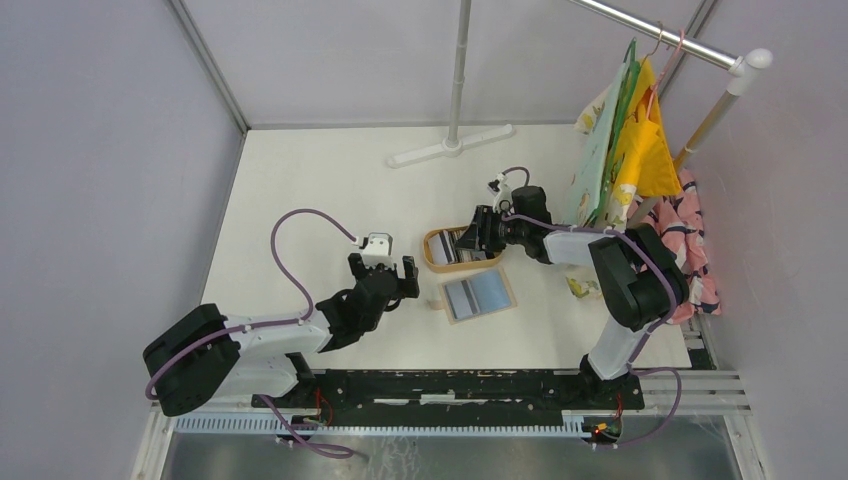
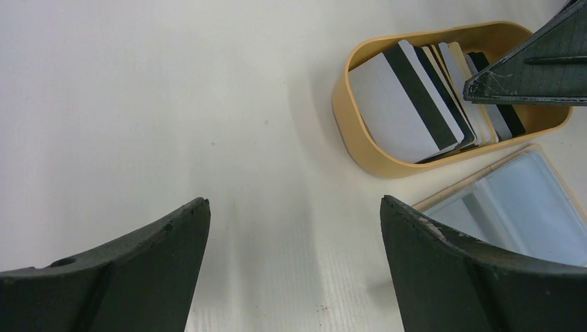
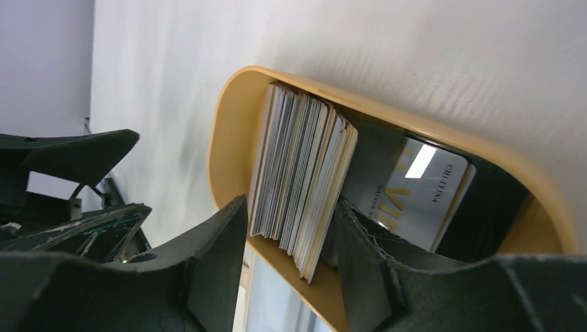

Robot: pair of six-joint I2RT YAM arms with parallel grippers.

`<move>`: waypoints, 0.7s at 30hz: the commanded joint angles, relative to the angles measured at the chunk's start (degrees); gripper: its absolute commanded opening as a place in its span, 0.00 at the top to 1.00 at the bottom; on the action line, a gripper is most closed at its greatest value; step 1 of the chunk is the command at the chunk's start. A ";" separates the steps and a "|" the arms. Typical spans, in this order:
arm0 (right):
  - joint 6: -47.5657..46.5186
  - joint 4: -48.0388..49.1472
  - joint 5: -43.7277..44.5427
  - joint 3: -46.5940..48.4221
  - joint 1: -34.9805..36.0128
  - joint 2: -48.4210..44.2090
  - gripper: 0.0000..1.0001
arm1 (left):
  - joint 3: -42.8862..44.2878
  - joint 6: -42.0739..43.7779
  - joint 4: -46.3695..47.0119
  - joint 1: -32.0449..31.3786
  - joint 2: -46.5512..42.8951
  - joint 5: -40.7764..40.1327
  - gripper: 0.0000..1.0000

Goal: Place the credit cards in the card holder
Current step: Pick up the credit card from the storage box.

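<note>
Here the right pincer [image 3: 291,200], half closed, straddles the credit cards [image 3: 297,173] standing in the oval tray [image 3: 228,124] — gripped or not, I cannot tell. The left pincer [image 2: 294,199] gapes empty over the worktop [image 2: 138,104]; the card holder [image 1: 478,295] lies open nearer, beside the tray.

One tray [image 1: 432,256], one card holder [image 1: 478,295], perhaps fifteen cards [image 3: 299,185]

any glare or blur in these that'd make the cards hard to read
Right wrist: a bright strip of glare on the flat card in the tray; the stacked cards are sharp, the right hand soft. Left wrist: pale sheen on the card holder. Top external: even light, faint shadows.
</note>
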 commanded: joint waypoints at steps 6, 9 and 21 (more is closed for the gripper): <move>5.92 10.00 -6.70 -1.96 0.21 0.39 0.51 | 0.05 1.86 3.24 0.14 0.36 -1.79 0.04; 5.17 9.03 -6.34 -1.39 0.30 1.40 0.45 | 0.14 1.86 3.23 0.17 0.48 -1.83 0.04; 6.02 11.48 -10.31 -0.20 2.22 3.92 0.44 | 0.40 1.94 3.15 0.14 0.92 -1.66 0.05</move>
